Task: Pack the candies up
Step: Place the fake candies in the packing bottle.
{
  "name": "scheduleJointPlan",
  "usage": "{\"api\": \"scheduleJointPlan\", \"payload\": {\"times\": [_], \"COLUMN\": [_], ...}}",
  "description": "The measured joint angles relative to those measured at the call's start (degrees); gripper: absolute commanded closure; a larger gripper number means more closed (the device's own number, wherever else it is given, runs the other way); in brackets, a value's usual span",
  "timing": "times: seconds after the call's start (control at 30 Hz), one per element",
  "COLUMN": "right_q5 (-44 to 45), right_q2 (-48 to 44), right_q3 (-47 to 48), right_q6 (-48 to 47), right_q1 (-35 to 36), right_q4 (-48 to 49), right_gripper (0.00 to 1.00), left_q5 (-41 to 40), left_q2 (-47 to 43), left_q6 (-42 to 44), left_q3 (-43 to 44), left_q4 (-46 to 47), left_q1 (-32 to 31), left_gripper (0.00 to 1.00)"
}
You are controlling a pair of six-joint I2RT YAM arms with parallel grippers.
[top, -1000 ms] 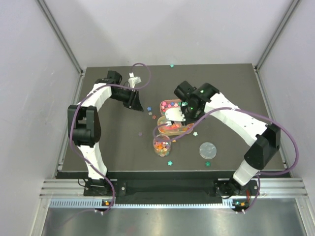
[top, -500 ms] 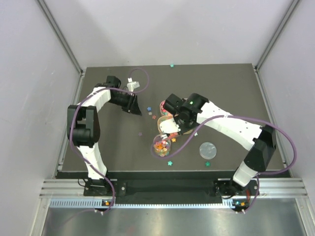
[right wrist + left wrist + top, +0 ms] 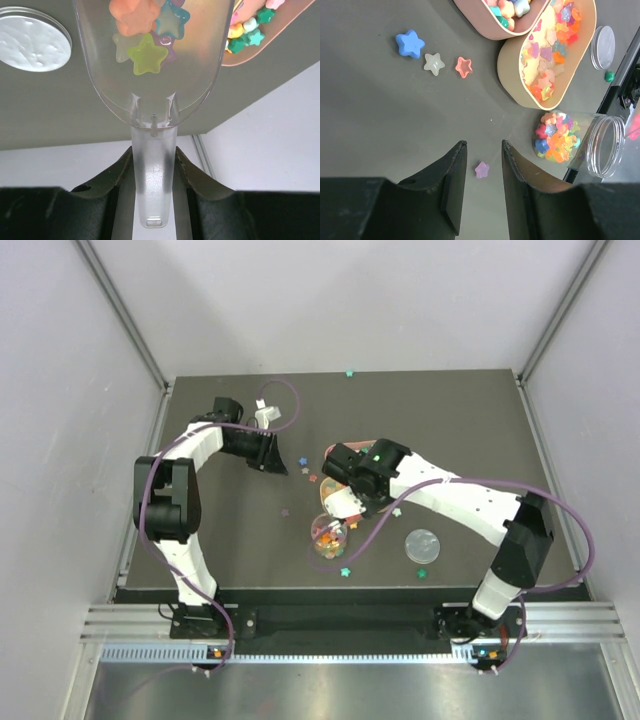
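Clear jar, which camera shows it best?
Left wrist: the clear jar appears close up, its open mouth and the candies inside plain. Top external shows it tiny from above. Right wrist misses it.

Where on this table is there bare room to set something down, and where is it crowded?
Bare: the far right corner of the table, behind the right arm; the near left stretch between the left arm and the jar. Crowded: the centre, where two trays, jar, scoop and loose candies cluster. The lid takes the near right.
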Motion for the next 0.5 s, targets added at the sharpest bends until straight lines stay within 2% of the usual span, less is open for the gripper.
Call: {"api": "scheduleJointPlan", "payload": {"times": [0.5], "right_q5": [10.29], "right_q2": [0.13], "right_q3": [-0.35], "right_q6": [-1.86], "right_q1": [2.91], "right_q4": [-0.13], "right_gripper": [1.00], "left_q5": [1.70], "left_q2": [-0.02], "left_q6": [-1.92], "left_q3": [-2.78], "left_q4": [4.92], "left_q1": [0.98], "left_gripper": [0.61]}}
